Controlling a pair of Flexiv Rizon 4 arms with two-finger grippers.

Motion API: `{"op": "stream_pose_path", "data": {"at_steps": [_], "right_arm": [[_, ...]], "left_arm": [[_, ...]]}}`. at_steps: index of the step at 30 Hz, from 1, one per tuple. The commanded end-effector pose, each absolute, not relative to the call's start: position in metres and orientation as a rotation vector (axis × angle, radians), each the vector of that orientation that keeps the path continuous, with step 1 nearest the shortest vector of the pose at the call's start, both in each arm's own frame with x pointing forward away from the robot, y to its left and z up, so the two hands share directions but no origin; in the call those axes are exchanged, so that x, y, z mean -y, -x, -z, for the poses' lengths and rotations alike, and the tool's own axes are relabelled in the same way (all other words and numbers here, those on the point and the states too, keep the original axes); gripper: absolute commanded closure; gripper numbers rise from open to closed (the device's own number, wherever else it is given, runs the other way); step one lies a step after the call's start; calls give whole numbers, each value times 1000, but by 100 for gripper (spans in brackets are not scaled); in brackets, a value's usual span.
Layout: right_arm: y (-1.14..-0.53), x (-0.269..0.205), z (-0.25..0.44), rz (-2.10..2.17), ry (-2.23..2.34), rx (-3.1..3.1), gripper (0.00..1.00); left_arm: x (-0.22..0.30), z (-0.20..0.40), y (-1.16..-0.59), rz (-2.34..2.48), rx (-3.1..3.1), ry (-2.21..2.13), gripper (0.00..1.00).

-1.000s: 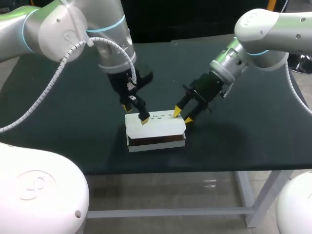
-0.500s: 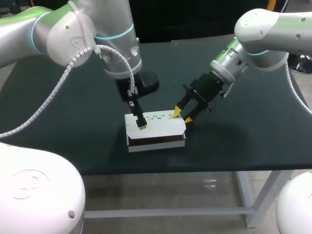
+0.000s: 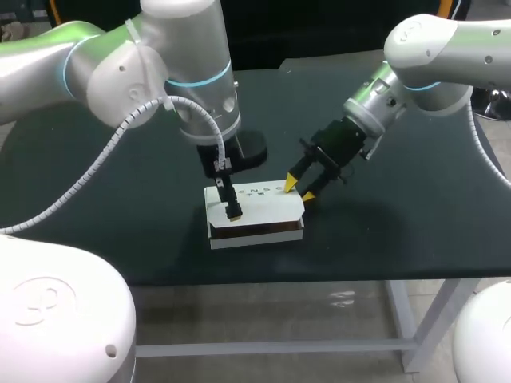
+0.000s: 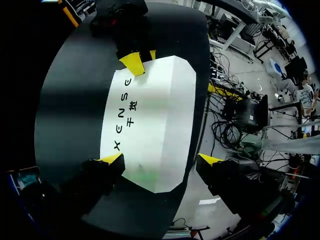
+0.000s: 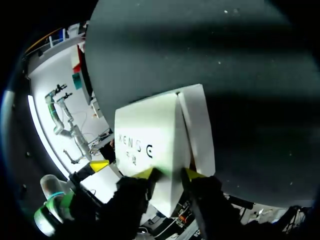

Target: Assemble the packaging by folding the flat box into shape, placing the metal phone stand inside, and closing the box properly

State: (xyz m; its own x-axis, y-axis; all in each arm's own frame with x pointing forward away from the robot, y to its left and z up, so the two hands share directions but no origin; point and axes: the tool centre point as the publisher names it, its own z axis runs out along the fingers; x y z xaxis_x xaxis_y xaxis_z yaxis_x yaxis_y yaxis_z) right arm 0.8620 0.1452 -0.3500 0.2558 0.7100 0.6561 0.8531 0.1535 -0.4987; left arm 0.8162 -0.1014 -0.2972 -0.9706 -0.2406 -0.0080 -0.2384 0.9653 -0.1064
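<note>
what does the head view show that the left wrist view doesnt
Head view only: the dark gap under the lid along the front of the white cardboard box, and both arms coming in from the sides.

Left wrist view only: the left hand is open, with one yellow fingertip near each long side of the box's top. Whether they touch it is unclear.

Both: the box lying on the dark table, printed top up, with the right hand at one end.

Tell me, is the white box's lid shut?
Not fully: a dark gap shows beneath the lid along the box front.
</note>
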Motion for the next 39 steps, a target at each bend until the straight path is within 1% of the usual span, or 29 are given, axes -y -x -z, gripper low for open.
{"op": "stream_pose_path", "data": {"at_steps": [1, 16, 20, 23, 28, 31, 32, 35, 39], "right_arm": [[-862, -146, 350, 190, 1590, 1490, 60], [-862, -146, 350, 190, 1590, 1490, 62], [-862, -146, 350, 190, 1590, 1490, 62], [-862, -146, 350, 190, 1590, 1490, 62], [-862, -146, 350, 190, 1590, 1490, 62], [-862, -146, 350, 190, 1590, 1490, 62], [-862, -146, 350, 190, 1590, 1490, 62], [-862, -146, 350, 190, 1590, 1490, 62], [-862, -146, 350, 190, 1590, 1490, 62]], "left_arm": [[105, 296, -816, 145, -3091, 379, 0], [110, 312, -827, 125, -3119, 307, 0], [112, 316, -825, 113, -3123, 297, 4], [113, 319, -824, 108, -3117, 300, 3], [115, 324, -826, 101, -3112, 295, 4], [114, 324, -828, 106, -3112, 297, 11], [115, 324, -829, 108, -3111, 299, 15], [116, 325, -831, 104, -3107, 305, 19], [117, 328, -831, 99, -3090, 302, 18]]}}
